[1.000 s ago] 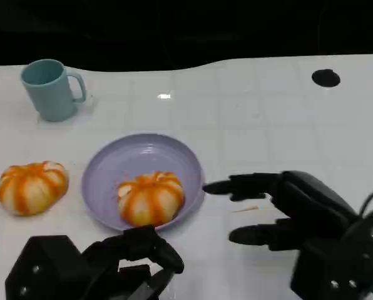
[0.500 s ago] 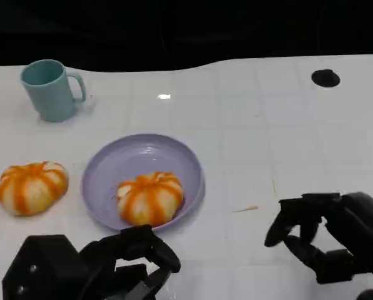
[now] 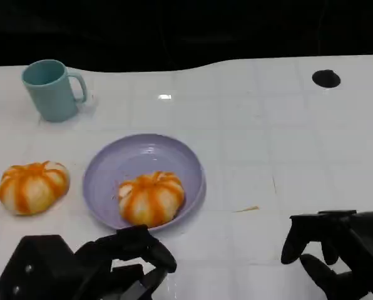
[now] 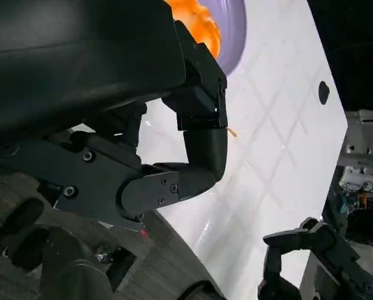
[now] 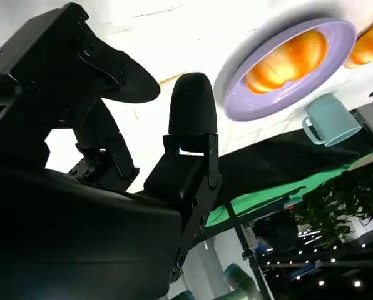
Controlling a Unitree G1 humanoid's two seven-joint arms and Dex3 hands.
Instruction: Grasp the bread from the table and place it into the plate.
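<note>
Head view, left to right: second bread (image 3: 32,187) sitting on the table, left hand (image 3: 92,267) hovering loosely curled, empty; bread (image 3: 151,198) sitting in the plate (image 3: 111,164); right hand (image 3: 337,248) pulling back from the rim, empty, fingers curling. That bread looks delivered.

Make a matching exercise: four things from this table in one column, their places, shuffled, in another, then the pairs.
Things:
1. mug
2. bread in the plate
3. second bread
4. black spot

Places:
A. on the purple plate
B. far left corner of the table
C. far right of the table
D. on the table, left of the plate

Pairs: 1-B, 2-A, 3-D, 4-C
</note>
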